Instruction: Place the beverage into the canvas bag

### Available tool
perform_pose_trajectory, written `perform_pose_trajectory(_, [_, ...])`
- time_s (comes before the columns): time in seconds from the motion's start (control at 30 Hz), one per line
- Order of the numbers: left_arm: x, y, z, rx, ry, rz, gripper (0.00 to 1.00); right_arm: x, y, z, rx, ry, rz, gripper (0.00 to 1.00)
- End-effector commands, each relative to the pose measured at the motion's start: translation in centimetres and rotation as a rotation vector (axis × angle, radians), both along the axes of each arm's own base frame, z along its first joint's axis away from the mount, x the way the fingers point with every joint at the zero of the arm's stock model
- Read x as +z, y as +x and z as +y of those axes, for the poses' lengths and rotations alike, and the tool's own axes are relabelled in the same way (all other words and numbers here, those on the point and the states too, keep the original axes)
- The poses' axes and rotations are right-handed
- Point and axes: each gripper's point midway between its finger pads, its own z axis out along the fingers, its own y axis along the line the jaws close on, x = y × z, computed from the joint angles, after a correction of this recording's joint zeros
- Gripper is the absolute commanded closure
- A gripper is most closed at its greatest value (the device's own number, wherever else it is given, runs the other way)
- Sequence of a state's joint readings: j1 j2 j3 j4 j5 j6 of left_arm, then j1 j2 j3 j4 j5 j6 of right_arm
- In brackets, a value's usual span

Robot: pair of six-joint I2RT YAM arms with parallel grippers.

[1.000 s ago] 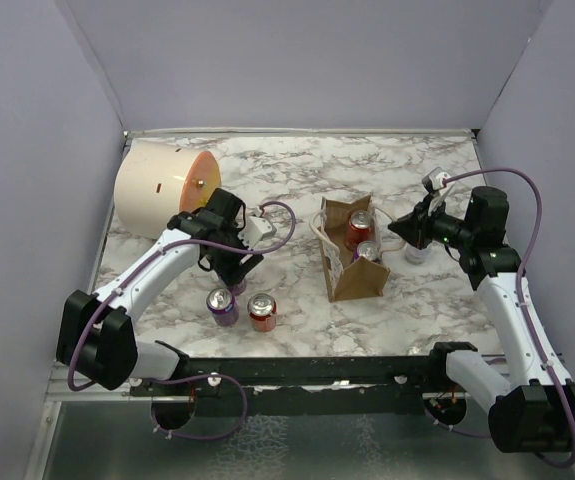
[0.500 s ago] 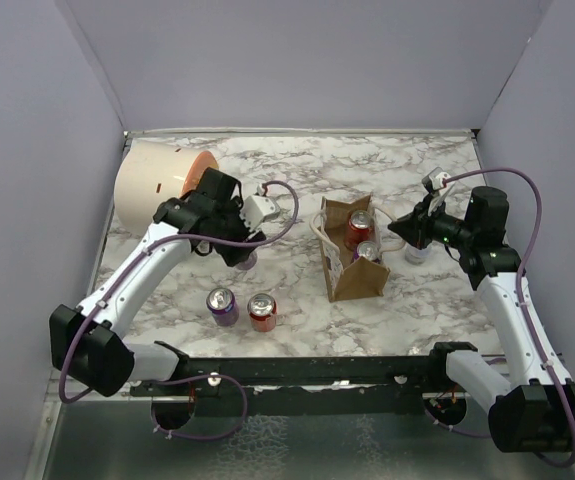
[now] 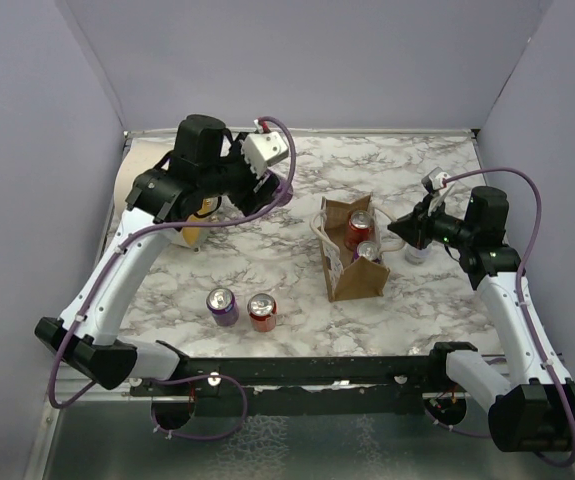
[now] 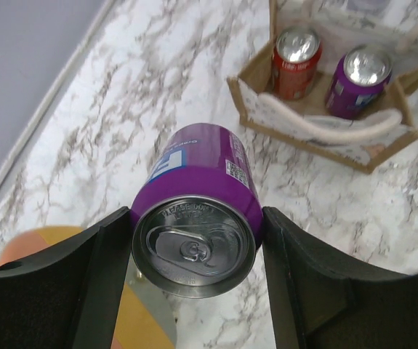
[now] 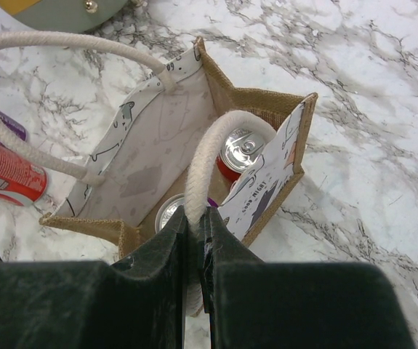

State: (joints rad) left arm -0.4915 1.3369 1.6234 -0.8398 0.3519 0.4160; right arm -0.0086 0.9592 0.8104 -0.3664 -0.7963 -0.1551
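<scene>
Left wrist view has your purple can [image 4: 194, 196] gripped across its body in the left jaws, lifted off the counter [image 4: 158, 87] and tipped, well to the side of the canvas bag [image 3: 357, 283]. The right jaws are clenched on one white handle [image 5: 201, 167], holding the mouth open. You look mid-carry. Next, bring it over the mouth, stand it upright, and lower it beside the red can [image 4: 294, 62] and second purple can [image 4: 361, 80] inside.
</scene>
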Motion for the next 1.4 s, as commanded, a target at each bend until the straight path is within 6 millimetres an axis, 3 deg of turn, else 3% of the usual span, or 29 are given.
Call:
perform_pose_trajectory(0.0, [8.2,0.4,-3.9,-0.08,-0.218,-0.174,1.0,0.9,-0.3,0.3,0.029,0.014,-0.019,0.99])
perform_pose_trajectory(0.1, [10.2,0.1,-5.9,-0.127,-0.273,-0.172,1.0,0.9,-0.4,0.4,0.035,0.014,-0.024,0.99])
perform_pose_trajectory(0.4, [10.2,-1.0,-12.7,-0.263,-0.285,-0.183,1.0,0.8,-0.7,0.4,0.034,0.014,-0.027,0.99])
perform_pose_trajectory(0.57, [7.6,-0.7,-15.4,-0.292,-0.302,-0.089,1.0,0.7,-0.5,-0.3,-0.019,-0.005,-0.042,0.99])
perform_pose_trajectory(0.93, [-1.0,1.1,-18.9,-0.292,-0.169,0.091,1.0,0.3,-0.2,-1.4,-0.098,-0.029,-0.071,0.99])
perform_pose_trajectory(1.2, [-6.0,1.3,-19.1,-0.248,-0.05,0.206,1.0,0.8,0.6,-2.4,-0.166,-0.05,-0.076,0.99])
perform_pose_trajectory(1.37, [-7.2,0.9,-18.6,-0.243,-0.01,0.23,1.0,0.8,0.7,-2.3,-0.163,-0.045,-0.068,0.99])
